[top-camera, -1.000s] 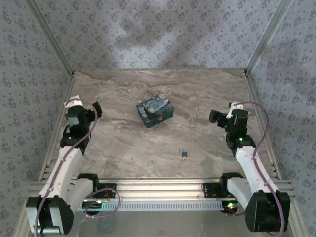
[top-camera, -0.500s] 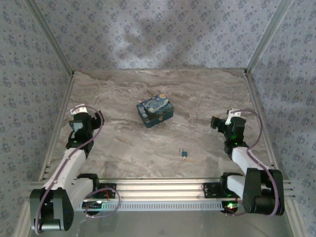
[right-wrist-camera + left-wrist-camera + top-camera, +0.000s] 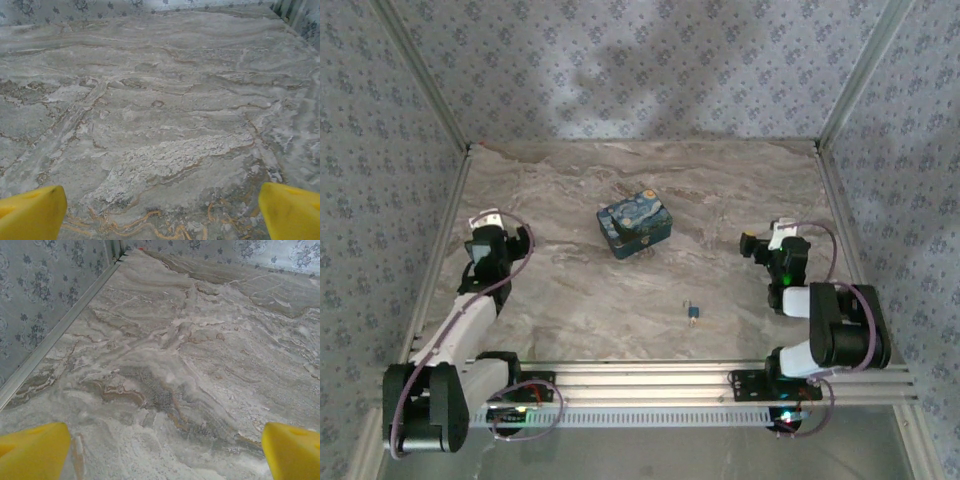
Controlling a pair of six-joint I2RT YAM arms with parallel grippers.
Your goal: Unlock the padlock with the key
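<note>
Two wide-open, empty pincers, left pincer (image 3: 165, 447) and right pincer (image 3: 162, 205), flank the chunky, rigid box (image 3: 634, 225) mid-worktop (image 3: 570, 290), while the tiny, probably slippery key (image 3: 693, 313) lies nearer, best pinched by its head.

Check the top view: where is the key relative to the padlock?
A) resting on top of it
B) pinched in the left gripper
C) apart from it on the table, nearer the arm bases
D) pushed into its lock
D: the key is pushed into the lock of the small padlock, close to the arm bases, a little toward the right arm's side.
</note>
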